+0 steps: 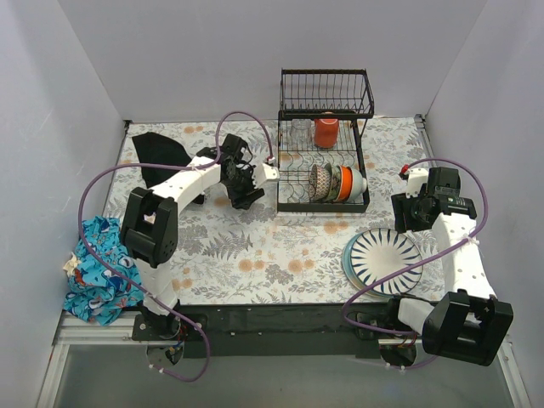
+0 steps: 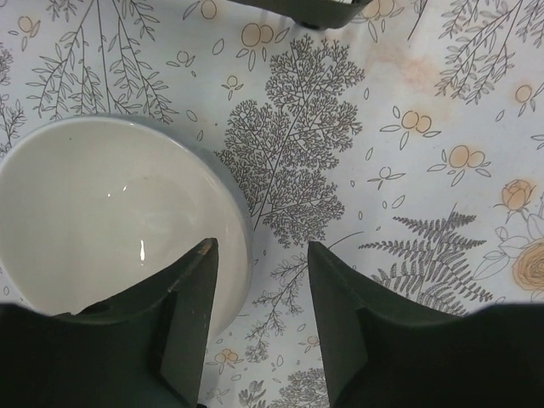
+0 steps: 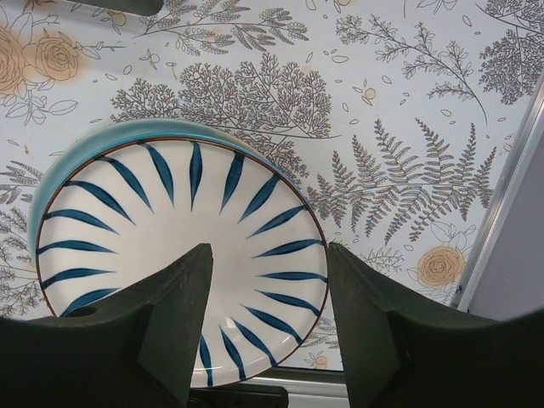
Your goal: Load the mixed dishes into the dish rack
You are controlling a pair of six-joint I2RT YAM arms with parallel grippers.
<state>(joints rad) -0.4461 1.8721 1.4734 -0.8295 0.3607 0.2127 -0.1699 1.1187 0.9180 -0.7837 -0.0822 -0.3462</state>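
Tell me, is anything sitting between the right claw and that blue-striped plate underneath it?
Nothing visible does. The right gripper hangs open right above the striped plate, which lies face up with nothing on it. The wrist camera shows only bare plate below the open jaws.

A small white bowl [image 2: 110,221], upright and glossy inside, fills the left of the frame on a table cover [image 2: 408,170] printed with grey ferns and orange flowers. The left gripper [image 2: 261,251] rises from the bottom edge, jaws spread: its left finger [image 2: 191,323] overlaps the bowl's lower-right rim, the other stands over the cover. A dark object [image 2: 314,10] is cut off by the top edge
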